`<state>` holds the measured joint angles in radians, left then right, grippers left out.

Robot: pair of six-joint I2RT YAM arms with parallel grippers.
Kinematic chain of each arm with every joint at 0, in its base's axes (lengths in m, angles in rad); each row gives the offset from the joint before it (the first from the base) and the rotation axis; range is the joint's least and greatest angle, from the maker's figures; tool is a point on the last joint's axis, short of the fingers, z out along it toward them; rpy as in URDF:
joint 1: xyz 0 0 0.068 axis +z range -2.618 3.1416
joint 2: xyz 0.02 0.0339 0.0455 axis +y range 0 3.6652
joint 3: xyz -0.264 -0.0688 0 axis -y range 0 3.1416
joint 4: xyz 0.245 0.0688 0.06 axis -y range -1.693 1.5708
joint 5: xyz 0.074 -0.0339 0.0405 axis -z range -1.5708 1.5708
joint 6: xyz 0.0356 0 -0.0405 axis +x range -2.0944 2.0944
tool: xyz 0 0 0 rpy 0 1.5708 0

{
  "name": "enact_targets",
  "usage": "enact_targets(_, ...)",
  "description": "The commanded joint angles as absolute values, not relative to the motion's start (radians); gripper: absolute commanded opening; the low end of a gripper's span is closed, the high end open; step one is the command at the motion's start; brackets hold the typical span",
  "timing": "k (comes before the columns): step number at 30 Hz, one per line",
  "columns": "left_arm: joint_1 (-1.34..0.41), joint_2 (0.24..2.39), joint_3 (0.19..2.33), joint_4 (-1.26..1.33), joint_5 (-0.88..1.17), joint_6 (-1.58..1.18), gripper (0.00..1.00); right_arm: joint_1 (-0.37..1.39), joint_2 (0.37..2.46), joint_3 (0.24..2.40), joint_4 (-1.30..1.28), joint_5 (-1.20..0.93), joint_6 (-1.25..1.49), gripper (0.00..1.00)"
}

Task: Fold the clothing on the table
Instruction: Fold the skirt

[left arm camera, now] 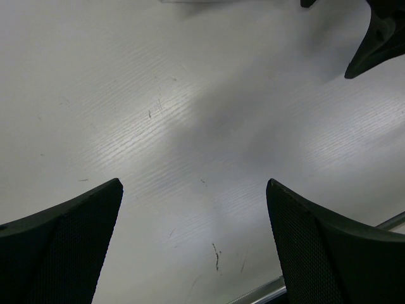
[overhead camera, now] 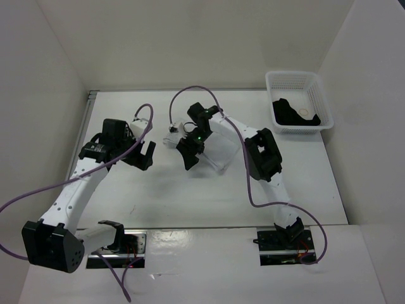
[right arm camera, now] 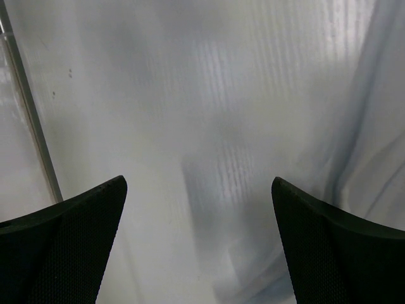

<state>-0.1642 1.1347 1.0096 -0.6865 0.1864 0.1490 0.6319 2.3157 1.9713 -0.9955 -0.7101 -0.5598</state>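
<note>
Clothing [overhead camera: 221, 161] lies white and rumpled near the middle of the table [overhead camera: 190, 202], with 2 open grippers close by.

The right gripper [overhead camera: 190, 151] hangs beside the garment's left part with its 2 fingers spread wide and nothing between them. Its wrist view shows bare white tabletop beneath the jaws, with soft folds of fabric running down the right side. The left gripper [overhead camera: 142, 155] sits just left of the garment over bare tabletop, its 2 fingers also wide apart and holding nothing. Its wrist view shows only scuffed white surface between them, with a black tip of the right gripper in the upper right corner. At the far right corner stands a white lattice basket [overhead camera: 319, 95] with a black garment [overhead camera: 294, 114] inside, well apart from the clothing.
</note>
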Motion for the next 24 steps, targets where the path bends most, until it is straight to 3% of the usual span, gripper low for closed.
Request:
enact_targets(1,-0.161,1.097,1.008,-0.669,0.186,0.127,1.0,0.655,2.341,2.031,-1.058,-0.735,-0.598,0.99)
enact_targets(14,-0.161,1.055,0.999,-0.65,0.176,0.118,1.0,0.676,2.172,2.115,-1.265,-0.749,-0.738,0.99)
enact_targets(19,-0.161,1.055,0.999,-0.65,0.166,0.118,1.0,0.676,2.079,2.036,-1.295,-0.726,-0.769,0.99)
enact_targets(24,-0.161,1.045,0.999,-0.641,0.134,0.098,1.0,0.676,1.973,1.901,-1.055,-0.599,-0.52,0.99)
